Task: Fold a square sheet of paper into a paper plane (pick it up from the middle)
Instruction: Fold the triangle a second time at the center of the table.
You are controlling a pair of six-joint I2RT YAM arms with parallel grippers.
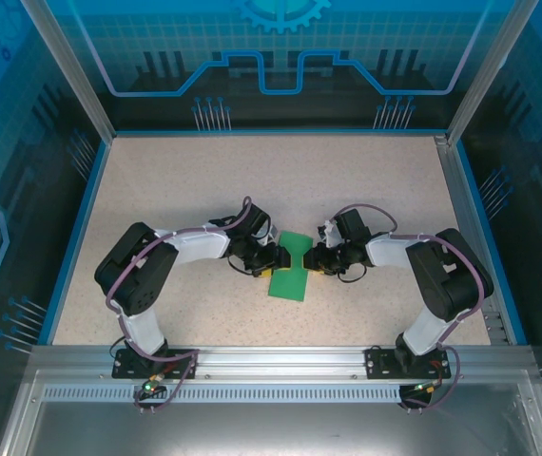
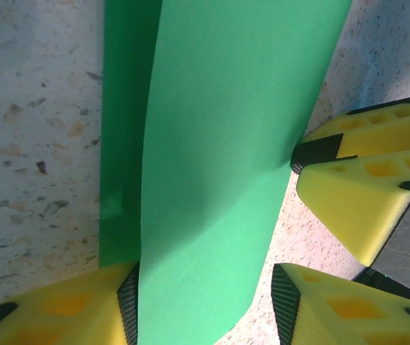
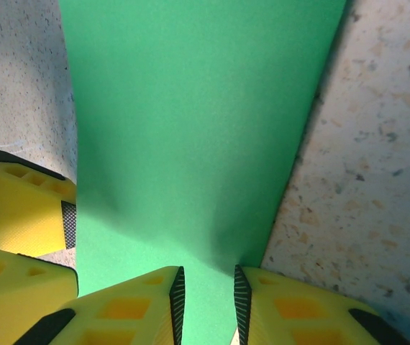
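Note:
The square sheet of paper (image 1: 290, 268) is bright green and lies mid-table, drawn in narrow between the two grippers. In the left wrist view a curled flap of the paper (image 2: 219, 165) stands over a darker layer. My left gripper (image 1: 269, 258) is open around that flap (image 2: 205, 309); the flap rests on the left pad, and bare table shows before the right pad. My right gripper (image 1: 315, 258) faces it from the right. Its jaws stand a narrow gap apart (image 3: 208, 309), with the paper (image 3: 190, 122) running into the gap and its edge beside the right pad.
The speckled tabletop (image 1: 204, 180) has blue raised edges and metal frame posts around it. The fingertips of the two grippers are close together: right fingers (image 2: 363, 180) show in the left wrist view, left fingers (image 3: 25, 208) in the right wrist view.

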